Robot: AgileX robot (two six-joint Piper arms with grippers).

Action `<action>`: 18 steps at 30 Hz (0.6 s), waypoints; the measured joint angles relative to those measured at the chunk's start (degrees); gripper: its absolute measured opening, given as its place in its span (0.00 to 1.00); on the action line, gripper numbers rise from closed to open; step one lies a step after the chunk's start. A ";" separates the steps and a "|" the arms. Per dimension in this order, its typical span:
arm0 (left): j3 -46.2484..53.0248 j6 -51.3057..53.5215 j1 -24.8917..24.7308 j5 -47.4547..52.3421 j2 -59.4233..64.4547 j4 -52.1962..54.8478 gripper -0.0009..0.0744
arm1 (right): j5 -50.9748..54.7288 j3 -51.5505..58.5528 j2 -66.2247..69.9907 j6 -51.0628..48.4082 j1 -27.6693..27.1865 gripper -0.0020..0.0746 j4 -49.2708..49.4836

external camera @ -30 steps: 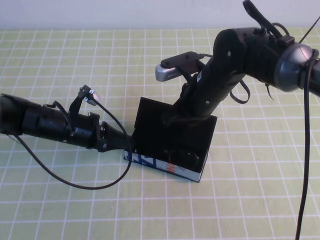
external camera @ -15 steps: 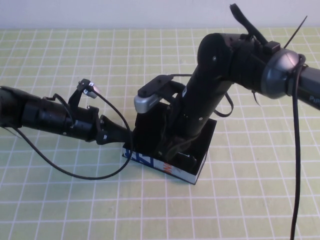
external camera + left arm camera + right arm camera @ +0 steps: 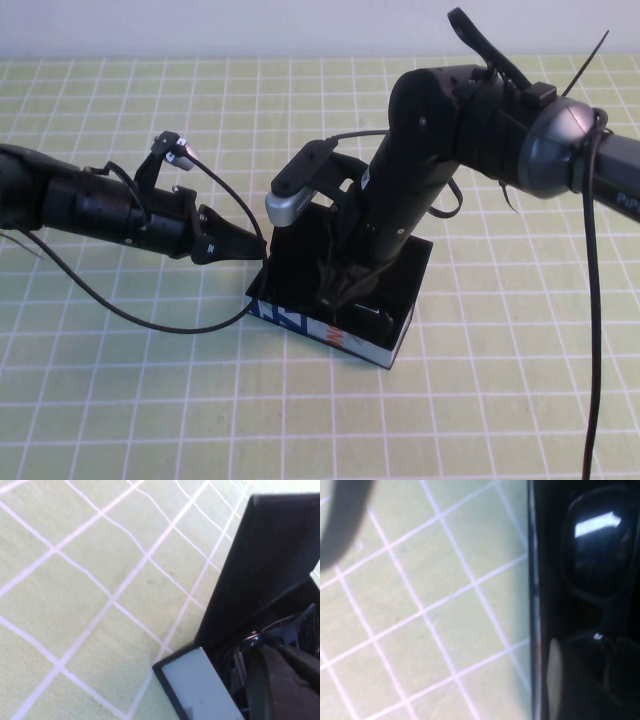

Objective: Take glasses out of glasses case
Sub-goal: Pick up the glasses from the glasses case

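The glasses case (image 3: 322,333) stands open mid-table, its black lid (image 3: 270,555) raised at the far side and its printed white side facing me. The black glasses (image 3: 596,547) lie inside, one lens catching light. My right gripper (image 3: 348,298) reaches down into the case, just above the glasses. It is open, with a pale fingertip (image 3: 554,675) near the case wall and the frame between the fingers. My left gripper (image 3: 254,248) comes in from the left, its tip against the case's left end by the lid. The right arm hides most of the inside in the high view.
The case sits on a green cloth (image 3: 150,400) with a white grid. A black cable (image 3: 150,322) loops from the left arm down onto the cloth in front. Another cable (image 3: 592,330) hangs from the right arm at the right.
The right arm has swung toward the near side of the case and its gripper has gone from shut to open. The left gripper has moved toward the far side along the case's left end. The case shifted slightly.
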 joint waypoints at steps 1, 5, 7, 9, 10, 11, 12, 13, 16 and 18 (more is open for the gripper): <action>-0.02 -0.13 0.00 0.00 0.00 0.11 0.01 | -0.59 0.00 0.00 0.00 0.00 0.26 0.00; -0.02 -0.26 0.00 0.00 0.09 2.03 0.01 | -2.73 -0.02 0.00 0.00 0.00 0.34 -0.23; -0.02 -0.49 0.00 0.00 0.09 2.80 0.01 | -3.37 -0.12 0.25 0.00 0.00 0.38 -0.34; -0.02 -0.73 0.00 0.10 0.09 2.93 0.01 | -3.49 -0.12 0.65 0.00 0.00 0.40 -0.59; -0.02 -0.84 0.00 0.10 0.09 2.93 0.01 | -3.49 -0.12 0.95 0.00 0.00 0.41 -0.79; -0.02 -0.85 0.00 0.10 0.09 2.93 0.01 | -3.49 -0.24 1.17 0.00 0.00 0.41 -0.94; -0.02 -0.96 0.00 0.10 0.09 2.93 0.01 | -3.49 -0.38 1.44 0.00 0.00 0.42 -1.02; -0.02 -0.96 0.00 0.10 0.09 2.93 0.01 | -3.49 -0.62 1.83 0.00 0.00 0.42 -1.18; -0.02 -1.18 0.00 0.10 0.09 2.93 0.01 | -3.26 -1.67 3.03 0.00 0.00 0.42 -1.34; -0.02 -1.22 0.00 0.10 0.09 2.93 0.01 | -2.45 -2.95 3.82 0.00 0.00 0.42 -1.33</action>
